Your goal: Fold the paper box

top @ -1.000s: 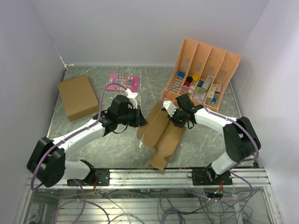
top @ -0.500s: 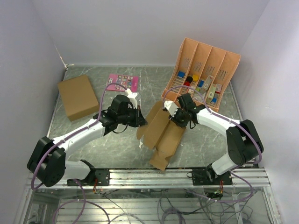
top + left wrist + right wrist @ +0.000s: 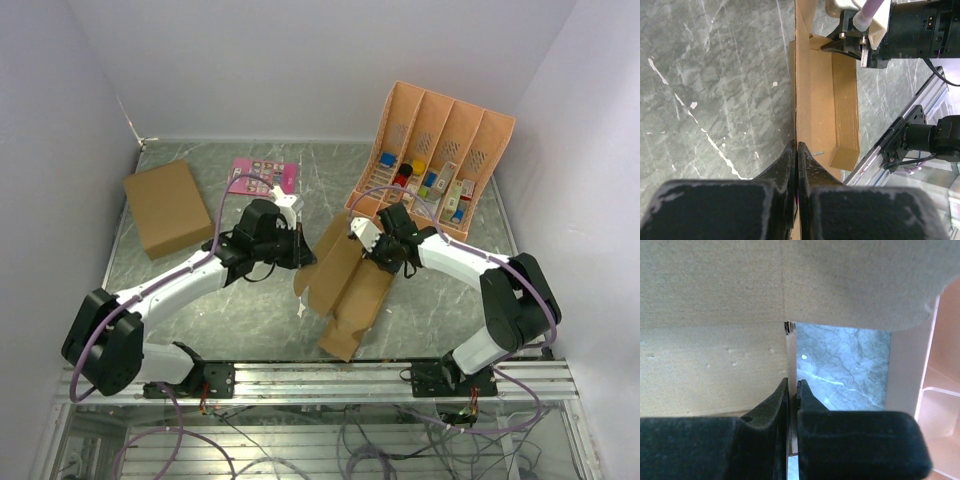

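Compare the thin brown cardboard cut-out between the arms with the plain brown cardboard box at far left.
The thin brown cardboard cut-out is open, with creased panels and flaps raised; the plain brown cardboard box is closed and flat-topped. The left tool and right tool pinch the cut-out; the box lies untouched, apart from both. Both are plain brown cardboard.

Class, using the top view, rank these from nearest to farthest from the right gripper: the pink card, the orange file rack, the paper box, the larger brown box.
1. paper box, pinched in the right gripper, mid-table.
2. orange file rack, just behind the gripper, back right.
3. pink card, at the back, left of centre.
4. larger brown box, far left.
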